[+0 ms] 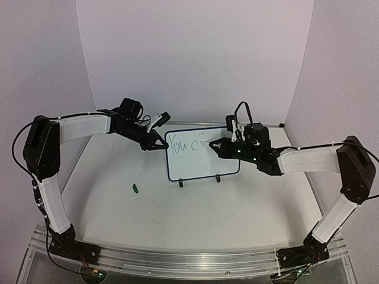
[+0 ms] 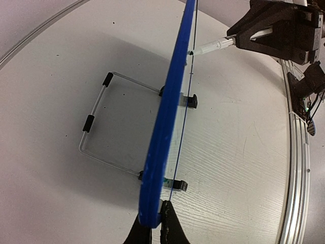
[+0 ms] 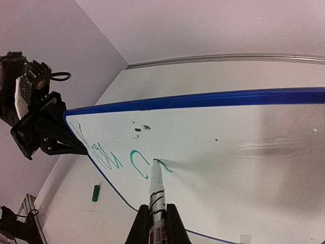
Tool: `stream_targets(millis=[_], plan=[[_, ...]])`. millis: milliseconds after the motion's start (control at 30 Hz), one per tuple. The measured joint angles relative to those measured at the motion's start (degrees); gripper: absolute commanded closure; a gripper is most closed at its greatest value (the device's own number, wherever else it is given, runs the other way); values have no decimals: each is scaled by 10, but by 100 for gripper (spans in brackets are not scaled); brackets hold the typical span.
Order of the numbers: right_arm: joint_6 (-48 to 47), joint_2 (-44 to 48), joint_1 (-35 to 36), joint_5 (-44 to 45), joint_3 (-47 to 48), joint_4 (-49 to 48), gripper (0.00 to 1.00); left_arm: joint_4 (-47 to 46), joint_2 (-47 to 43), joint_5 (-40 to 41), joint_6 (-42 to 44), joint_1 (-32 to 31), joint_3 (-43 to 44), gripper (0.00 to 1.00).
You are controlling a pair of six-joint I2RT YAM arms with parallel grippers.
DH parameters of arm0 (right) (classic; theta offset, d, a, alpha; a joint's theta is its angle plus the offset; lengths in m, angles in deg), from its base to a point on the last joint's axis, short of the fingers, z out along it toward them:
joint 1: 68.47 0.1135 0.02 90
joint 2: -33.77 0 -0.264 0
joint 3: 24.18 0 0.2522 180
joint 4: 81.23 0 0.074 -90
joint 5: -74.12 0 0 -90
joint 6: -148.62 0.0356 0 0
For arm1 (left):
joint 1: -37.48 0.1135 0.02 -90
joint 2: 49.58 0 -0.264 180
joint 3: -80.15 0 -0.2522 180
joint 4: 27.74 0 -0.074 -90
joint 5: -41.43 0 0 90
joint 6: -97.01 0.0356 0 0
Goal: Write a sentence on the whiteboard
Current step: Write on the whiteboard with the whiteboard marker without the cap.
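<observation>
Whiteboard [image 1: 204, 163] edge clenched in left hand [image 1: 159, 145], right hand [image 1: 213, 145] outstretched, grasping marker [image 3: 156, 190], tip seemingly touching unfinished sentence [image 1: 179, 146].

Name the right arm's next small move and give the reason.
Probably drag the marker in the right tool round on the whiteboard to form an "a". The green writing reads only "You c", the tip touches just right of the "c", and the left tool clamps the board's left edge, steadying it.
</observation>
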Motion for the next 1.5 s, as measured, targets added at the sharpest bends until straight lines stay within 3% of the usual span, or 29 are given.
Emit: stream_targets(millis=[1500], plan=[[3, 7, 0, 9, -14, 5, 100, 0, 0, 0, 0, 0, 0, 100]])
